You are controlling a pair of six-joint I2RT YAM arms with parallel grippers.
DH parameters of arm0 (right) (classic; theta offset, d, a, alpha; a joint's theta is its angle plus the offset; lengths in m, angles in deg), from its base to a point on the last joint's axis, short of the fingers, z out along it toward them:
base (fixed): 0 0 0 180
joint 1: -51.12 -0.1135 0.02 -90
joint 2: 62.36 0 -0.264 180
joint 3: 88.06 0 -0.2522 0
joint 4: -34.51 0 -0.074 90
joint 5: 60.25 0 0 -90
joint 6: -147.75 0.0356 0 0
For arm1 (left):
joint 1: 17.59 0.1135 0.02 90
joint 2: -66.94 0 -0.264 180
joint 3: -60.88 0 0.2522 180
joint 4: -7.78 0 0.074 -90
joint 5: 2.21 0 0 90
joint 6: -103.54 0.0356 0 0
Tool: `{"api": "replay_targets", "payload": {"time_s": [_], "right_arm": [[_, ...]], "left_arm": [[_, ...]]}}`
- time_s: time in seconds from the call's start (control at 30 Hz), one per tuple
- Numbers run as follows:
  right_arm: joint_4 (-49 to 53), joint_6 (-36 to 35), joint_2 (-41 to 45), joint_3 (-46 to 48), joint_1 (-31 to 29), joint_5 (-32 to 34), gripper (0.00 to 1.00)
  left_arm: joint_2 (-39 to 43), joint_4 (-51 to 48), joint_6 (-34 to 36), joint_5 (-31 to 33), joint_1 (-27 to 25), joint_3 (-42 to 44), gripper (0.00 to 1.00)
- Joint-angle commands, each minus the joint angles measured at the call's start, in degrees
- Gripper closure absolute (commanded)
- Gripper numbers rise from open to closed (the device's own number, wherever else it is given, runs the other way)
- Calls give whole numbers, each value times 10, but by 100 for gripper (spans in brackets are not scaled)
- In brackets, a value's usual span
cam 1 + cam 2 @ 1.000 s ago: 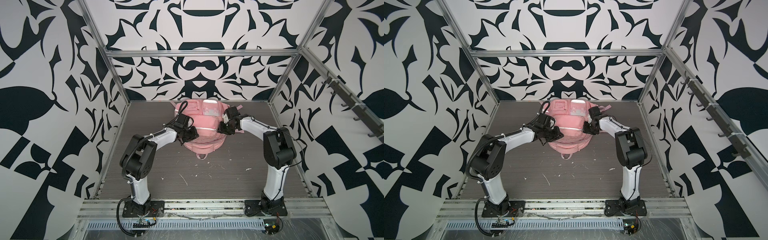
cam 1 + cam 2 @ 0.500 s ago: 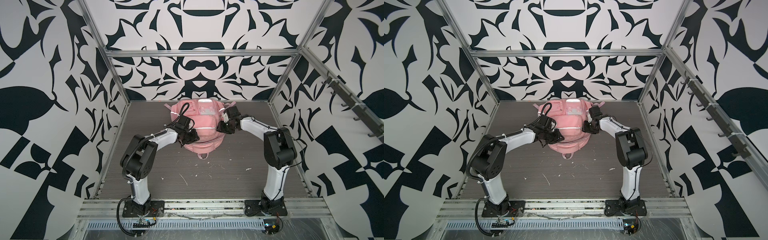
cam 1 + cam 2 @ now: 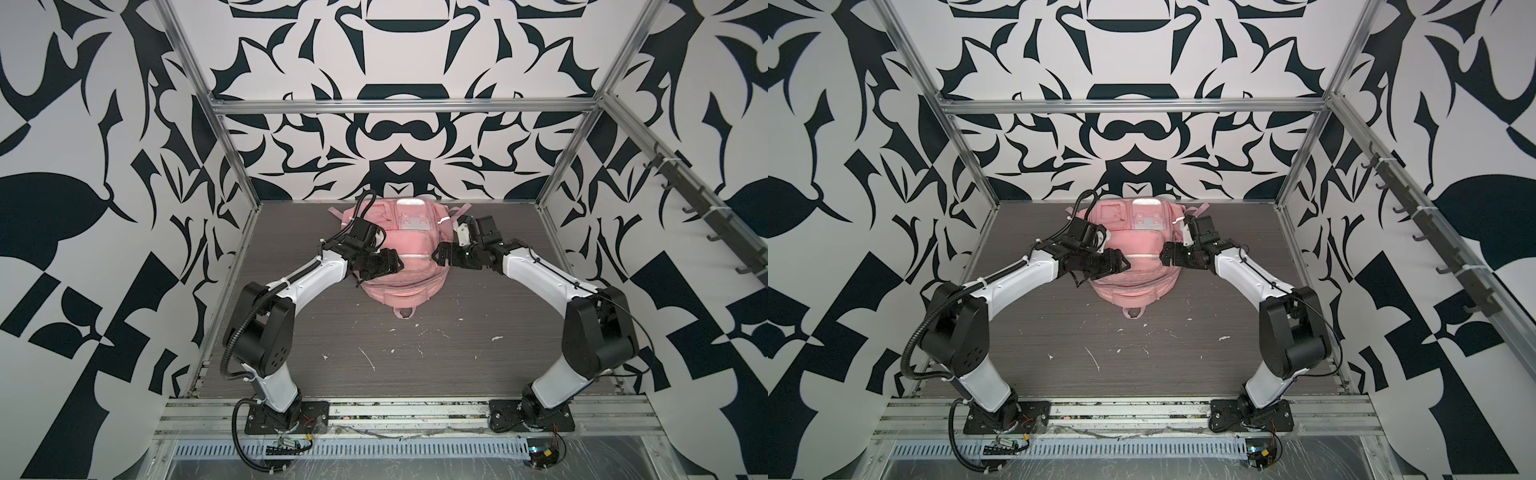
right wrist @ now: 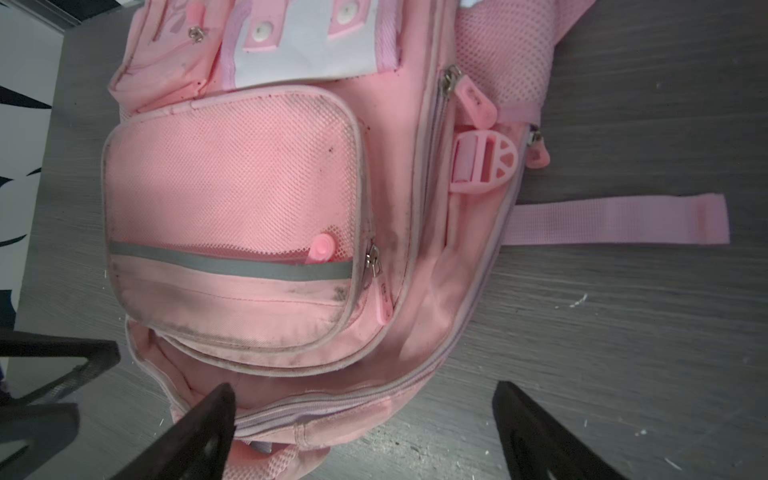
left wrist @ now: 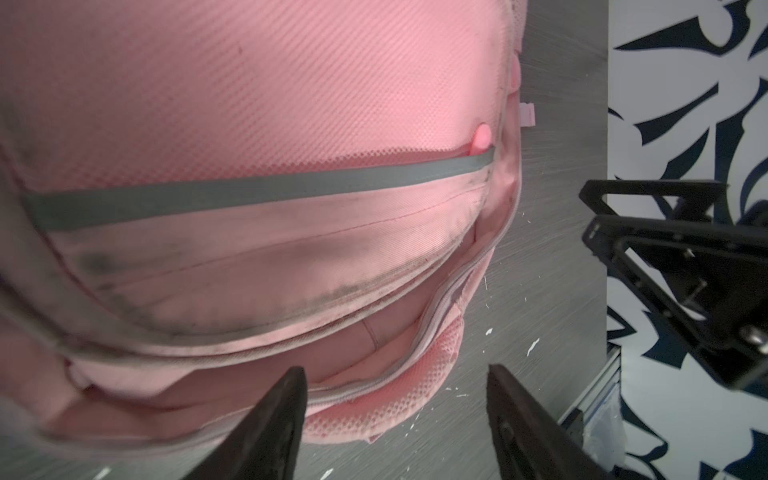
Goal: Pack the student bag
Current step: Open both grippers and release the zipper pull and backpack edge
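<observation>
Black-and-white patterned walls (image 3: 124, 208) are seen enclosing a grey wood-grain worktop (image 3: 415, 365) on which two white-and-black arms are mounted at the near edge. The left arm (image 3: 307, 282) and the right arm (image 3: 536, 274) are bent inward toward the far middle of the worktop.

There the student bag (image 3: 409, 243) (image 3: 1142, 245), a soft pink backpack, is laid flat with its front up, close to the back wall and with its carry loop (image 3: 405, 312) turned toward the near side.

The left gripper (image 3: 392, 264) is held over the bag's left side. In the left wrist view (image 5: 395, 386) its jaws are spread wide and nothing is clamped between them. The right gripper (image 3: 440, 255) is held at the bag's right edge. In the right wrist view (image 4: 363, 392) its jaws are likewise spread wide and nothing is held.

A mesh front pocket (image 4: 232, 174) is shown soiled with dark smudges along its lower seam. A pink strap (image 4: 615, 220) is stretched flat on the worktop beside the bag. A grey reflective strip (image 4: 228, 264) (image 5: 249, 195) is run across the pocket, and a clear panel (image 3: 411, 220) is set above it. A rounded pink buckle (image 4: 484, 164) is seen at the side, a pink zip pull (image 4: 382, 303) beside the pocket, and white flecks (image 3: 368, 359) are scattered over the worktop.
</observation>
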Motion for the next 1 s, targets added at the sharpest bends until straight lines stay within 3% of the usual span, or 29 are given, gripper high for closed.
{"api": "replay_targets", "payload": {"time_s": [0.0,0.03,0.07,0.27,0.57,0.87,0.97], "right_arm": [[-25,-13,35,20,2,12,1],[-26,-13,41,25,4,10,1],[-27,-14,48,30,7,11,1],[-34,-10,86,62,31,29,1],[-102,12,187,173,57,115,0],[-239,0,266,301,58,151,0],[-257,-3,282,319,58,165,0]], "left_arm": [[25,-43,26,9,16,-8,22],[30,-45,29,10,20,-6,13],[37,-47,29,14,25,-2,10],[94,-35,45,31,56,42,2],[230,25,60,126,105,163,1],[236,18,132,171,133,191,1],[236,24,148,227,134,205,0]]}}
